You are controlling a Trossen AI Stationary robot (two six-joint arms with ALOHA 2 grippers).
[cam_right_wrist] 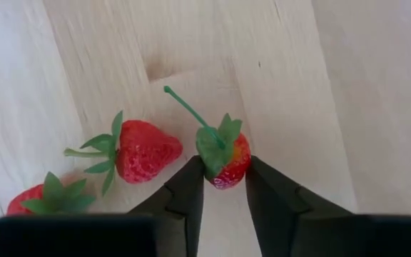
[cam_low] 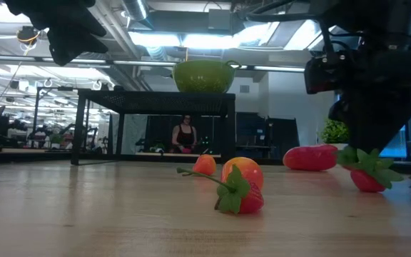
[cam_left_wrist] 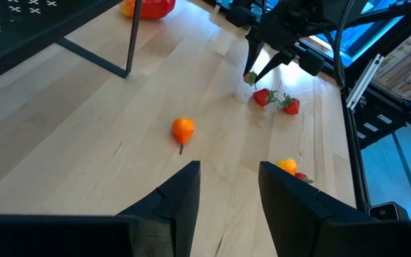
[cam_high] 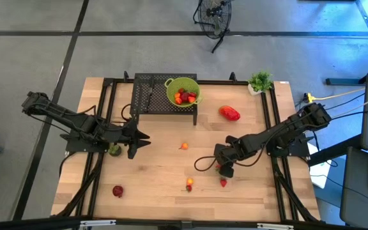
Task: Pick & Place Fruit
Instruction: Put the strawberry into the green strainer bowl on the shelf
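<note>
Left gripper (cam_high: 142, 138): mine, centre-left of the high view, hanging above the table with its fingers (cam_left_wrist: 180, 196) parted and nothing between them; I judge it is parked here so the other arm has room.
Green fruit (cam_high: 114, 151): round and dark, just beside my left arm, partly under it, on the table.
Lone dark red fruit: lower left of the high view, well apart from everything else, not yet collected.
Table (cam_high: 158, 172): pale wood; most loose fruit lies across its middle and lower half.
Bowl (cam_high: 183, 91): lime green, top centre of the high view, on a black rack (cam_high: 149, 96); several red and orange pieces already sit inside, so I take it as the drop point.
Orange fruit (cam_high: 184, 146): small, in the middle of the high view, between my two arms.
Orange-and-red pair (cam_high: 189, 184): lower centre, touching each other.
Right gripper (cam_high: 225, 168): mine, lower right of centre, pointed down, fingers clamped on a strawberry (cam_right_wrist: 223, 158) by its sides, stem toward the table.
Neighbouring strawberries: one (cam_right_wrist: 145, 151) just beside the held one, another (cam_right_wrist: 38, 200) farther along; close enough to be nudged, I judge.
Red oblong fruit (cam_high: 230, 114): upper right of centre, near the bowl.
Small plant (cam_high: 259, 82): upper right corner of the table, clear of my work.
</note>
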